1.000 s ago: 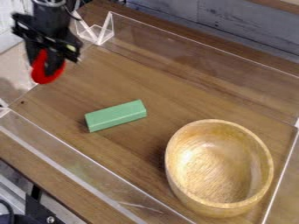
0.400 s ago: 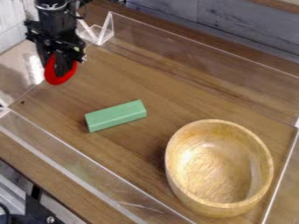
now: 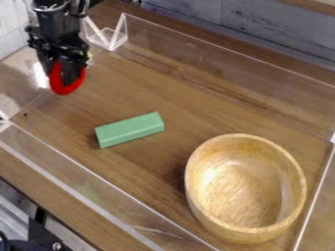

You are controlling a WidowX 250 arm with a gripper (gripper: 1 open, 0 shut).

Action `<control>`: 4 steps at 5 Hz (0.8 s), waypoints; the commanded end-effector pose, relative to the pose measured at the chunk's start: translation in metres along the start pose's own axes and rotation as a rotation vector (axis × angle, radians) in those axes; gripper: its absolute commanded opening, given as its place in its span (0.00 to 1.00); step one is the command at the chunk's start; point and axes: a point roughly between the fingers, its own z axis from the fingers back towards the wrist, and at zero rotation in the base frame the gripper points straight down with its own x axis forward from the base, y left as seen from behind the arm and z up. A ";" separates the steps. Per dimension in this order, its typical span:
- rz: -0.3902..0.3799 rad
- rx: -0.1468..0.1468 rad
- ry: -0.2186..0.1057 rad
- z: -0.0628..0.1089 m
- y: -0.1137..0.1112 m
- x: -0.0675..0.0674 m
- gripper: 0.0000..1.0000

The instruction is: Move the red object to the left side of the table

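Upper left of the frame: the black gripper (image 3: 62, 65) points down over the brown wood-grain table (image 3: 197, 93) ringed by clear plastic walls, small glossy red object (image 3: 66, 80) between its fingers; whether it is gripping, I cannot tell. Green rectangular block (image 3: 129, 128) centre, wooden bowl (image 3: 246, 187) lower right.

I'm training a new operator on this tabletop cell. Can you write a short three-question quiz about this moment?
1. True or false: the small glossy red egg-shaped object lies inside the round wooden bowl.
2. What lies nearest the bowl: A) the green rectangular block, B) the red object, C) the black gripper?
3. Which corner of the picture holds the gripper?

Key: 1. False: it is between the gripper's fingers, at the brown wood-grain table's far-left end. 2. A. 3. Upper left.
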 end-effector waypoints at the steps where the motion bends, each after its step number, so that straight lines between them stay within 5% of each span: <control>1: -0.006 -0.011 -0.051 0.012 0.011 0.010 0.00; 2: 0.001 -0.021 -0.055 0.010 0.016 0.015 0.00; 3: 0.006 -0.043 -0.059 0.008 0.017 0.020 1.00; 4: 0.010 -0.064 -0.059 0.005 0.017 0.025 1.00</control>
